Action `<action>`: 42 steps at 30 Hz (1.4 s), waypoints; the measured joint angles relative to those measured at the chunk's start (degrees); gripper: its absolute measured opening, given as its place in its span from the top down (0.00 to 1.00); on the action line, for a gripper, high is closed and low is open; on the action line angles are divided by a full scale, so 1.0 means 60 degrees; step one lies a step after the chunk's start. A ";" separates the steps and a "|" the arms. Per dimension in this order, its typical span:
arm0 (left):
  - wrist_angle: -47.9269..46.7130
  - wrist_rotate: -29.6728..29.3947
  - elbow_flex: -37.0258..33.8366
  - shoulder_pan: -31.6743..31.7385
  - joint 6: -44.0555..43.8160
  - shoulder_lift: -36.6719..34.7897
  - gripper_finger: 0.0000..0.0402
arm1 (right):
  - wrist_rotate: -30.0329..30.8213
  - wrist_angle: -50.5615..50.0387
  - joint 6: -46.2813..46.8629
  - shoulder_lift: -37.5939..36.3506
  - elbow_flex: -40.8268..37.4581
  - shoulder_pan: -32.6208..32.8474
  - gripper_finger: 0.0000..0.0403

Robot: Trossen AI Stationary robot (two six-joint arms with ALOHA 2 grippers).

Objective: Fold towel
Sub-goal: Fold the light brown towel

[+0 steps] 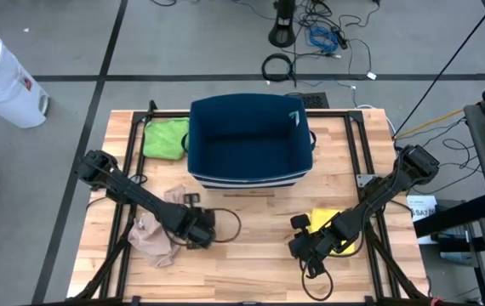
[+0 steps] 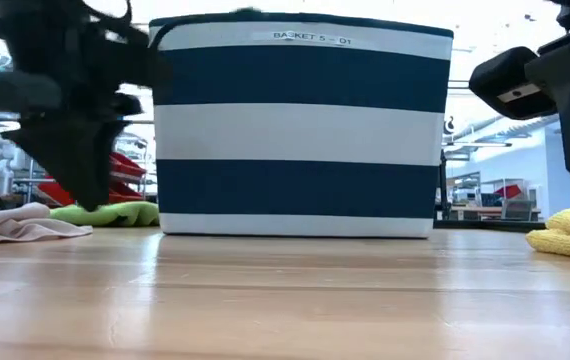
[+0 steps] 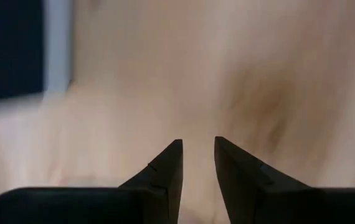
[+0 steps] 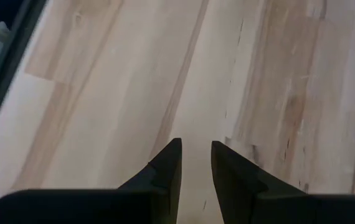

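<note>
- The pink towel (image 1: 153, 236) lies crumpled at the near-left of the table (image 1: 251, 246), partly under the left arm. It looks light and limp, so I'd expect it to sag and bunch when lifted; best taken by an outer corner or loose edge, not the middle of the heap.
- A yellow towel (image 1: 332, 228) sits bunched at the near-right beside the right arm, and a green cloth (image 1: 166, 138) lies at the far-left, just beside the basket.
- The left gripper (image 3: 196, 163) hovers above bare wood just right of the pink towel, fingers parted by a narrow gap, nothing between them.
- The right gripper (image 4: 195, 163) hangs over bare wood near the yellow towel, also narrowly apart and empty.
- The table top is pale planked wood, smooth-looking; cloth should slide on it easily, so pinching a flat edge may be fiddly.
- A blue-and-white striped basket (image 1: 251, 140) stands at the far middle.
- Around it: grey floor, cables, a white bin (image 1: 0, 76) at far left.
</note>
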 joint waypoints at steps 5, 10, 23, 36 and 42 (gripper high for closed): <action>-0.0917 -0.0024 -0.0213 0.0038 -0.1712 0.0004 0.75 | 0.0010 0.0150 -0.0048 0.0255 0.0010 0.0000 0.82; -0.0600 -0.0033 -0.0542 0.0034 -0.2343 0.0004 0.75 | 0.0002 0.0202 -0.0089 0.0629 0.0010 0.0000 0.82; 0.2026 -0.0077 -0.0838 -0.0633 -0.2616 0.0004 0.64 | 0.0031 0.0427 -0.0250 0.1030 0.0007 0.0331 0.82; -0.0917 -0.1291 -0.0838 -0.0828 -0.4735 -0.0145 0.45 | 0.0259 0.0420 -0.0032 0.1030 0.0007 0.0482 0.82; -0.0863 -0.1181 -0.1408 -0.0778 -0.5510 -0.0149 0.45 | 0.0275 0.0478 0.0066 0.1030 0.0007 0.0500 0.82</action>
